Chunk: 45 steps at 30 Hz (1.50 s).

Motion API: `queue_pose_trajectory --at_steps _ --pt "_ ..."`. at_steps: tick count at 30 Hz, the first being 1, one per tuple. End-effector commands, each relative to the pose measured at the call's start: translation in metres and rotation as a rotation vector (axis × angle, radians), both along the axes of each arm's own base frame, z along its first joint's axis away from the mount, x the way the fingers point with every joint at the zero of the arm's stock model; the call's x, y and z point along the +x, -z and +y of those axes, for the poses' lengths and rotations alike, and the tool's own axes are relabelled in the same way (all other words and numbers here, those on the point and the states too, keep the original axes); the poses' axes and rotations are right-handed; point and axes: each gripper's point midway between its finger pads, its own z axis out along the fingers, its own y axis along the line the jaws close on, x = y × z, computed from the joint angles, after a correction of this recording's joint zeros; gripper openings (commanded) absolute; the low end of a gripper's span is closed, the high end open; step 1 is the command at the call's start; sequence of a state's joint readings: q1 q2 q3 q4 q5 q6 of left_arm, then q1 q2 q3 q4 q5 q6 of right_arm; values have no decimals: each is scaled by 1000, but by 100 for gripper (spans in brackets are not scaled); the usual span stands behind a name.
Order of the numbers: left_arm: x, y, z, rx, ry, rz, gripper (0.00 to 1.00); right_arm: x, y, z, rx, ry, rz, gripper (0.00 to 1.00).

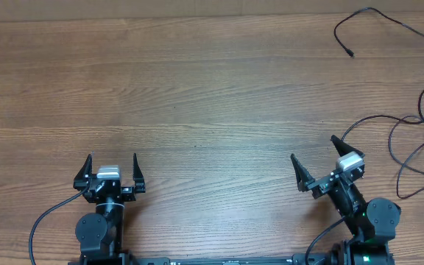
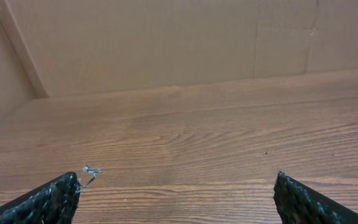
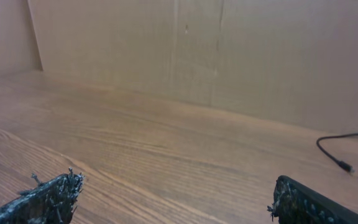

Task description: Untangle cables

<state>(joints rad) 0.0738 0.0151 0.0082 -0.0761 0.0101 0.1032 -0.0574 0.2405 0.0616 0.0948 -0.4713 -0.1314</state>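
Desk [image 1: 197, 88]: mid-brown wood, fine horizontal grain with darker streaks, uniform to all edges.
Cables [image 1: 351, 51]: black, plain, along the desk's right edge and far right corner.
Left gripper [image 1: 112, 156]: matte black fingers, rough speckled texture in the wrist view; silver-white block behind.
Right gripper [image 1: 313, 147]: same black, same silver-white block.
Wall [image 2: 166, 43] behind the desk: flat tan, unpatterned.
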Motion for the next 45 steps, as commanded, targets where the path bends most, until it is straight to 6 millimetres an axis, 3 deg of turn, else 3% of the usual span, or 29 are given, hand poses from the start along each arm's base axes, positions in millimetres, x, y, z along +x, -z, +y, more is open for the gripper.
queue_pose_trajectory --at_steps 1,7,17,45 --pt "-1 0 2 -13 -14 -6 100 -4 10 -1 3 5 -13 100" --pt "-1 0 2 -13 -14 -6 100 -10 20 -2 4 15 22 100" --pt "-1 0 2 -13 -14 -6 99 -13 9 -3 0 21 -33 100" --pt "-1 0 2 -13 -13 -6 99 -13 9 -3 1 21 -33 100"
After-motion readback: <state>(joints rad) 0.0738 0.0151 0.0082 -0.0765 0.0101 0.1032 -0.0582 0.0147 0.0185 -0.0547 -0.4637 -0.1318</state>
